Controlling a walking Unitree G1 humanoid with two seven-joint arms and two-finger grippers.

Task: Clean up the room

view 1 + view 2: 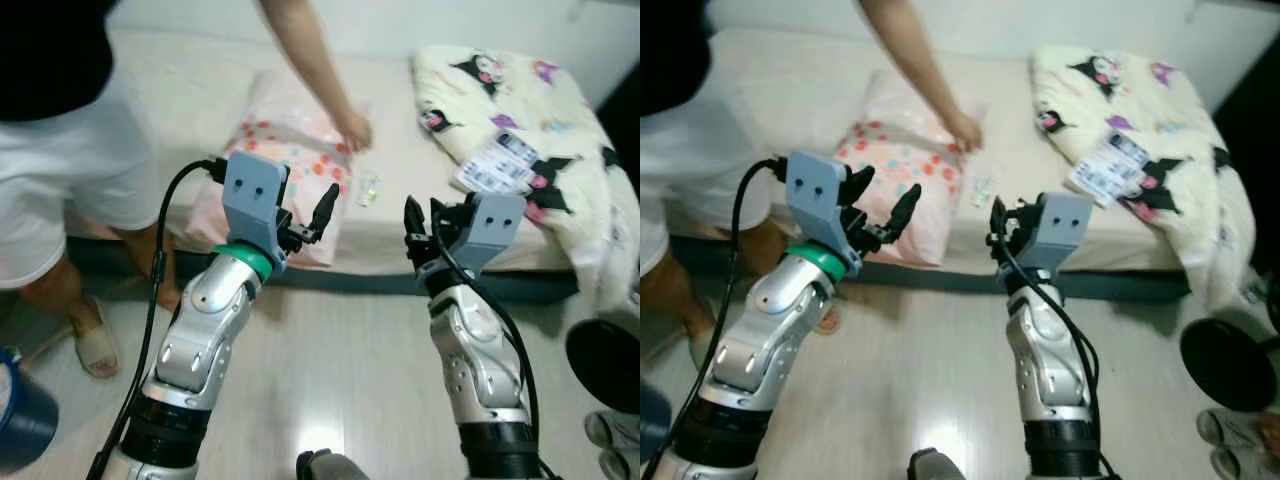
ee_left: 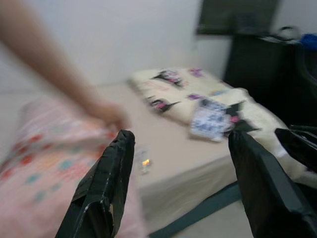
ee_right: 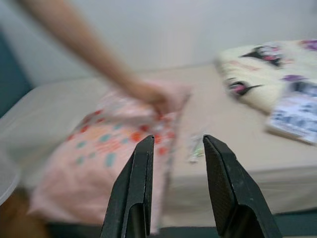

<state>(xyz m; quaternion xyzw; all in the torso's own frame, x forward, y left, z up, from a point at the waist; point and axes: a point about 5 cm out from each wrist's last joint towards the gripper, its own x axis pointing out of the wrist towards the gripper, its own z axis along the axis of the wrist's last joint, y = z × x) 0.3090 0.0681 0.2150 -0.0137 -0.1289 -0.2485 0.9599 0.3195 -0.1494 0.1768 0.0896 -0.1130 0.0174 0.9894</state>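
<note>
A low bed stands before me. On it lies a pink pillow with coloured spots, and a person's hand rests on its far corner. A small clear packet lies on the sheet beside the pillow. A cream cartoon-print blanket is bunched at the right, with a blue-and-white packet on it. My left gripper is raised over the pillow's near edge, open and holding nothing. My right gripper hovers open at the bed's front edge, near the clear packet.
A person in white shorts and slippers stands at the left, against the bed, arm stretched across it. A blue bucket sits at the lower left. A black round object and shoes are on the floor at the right.
</note>
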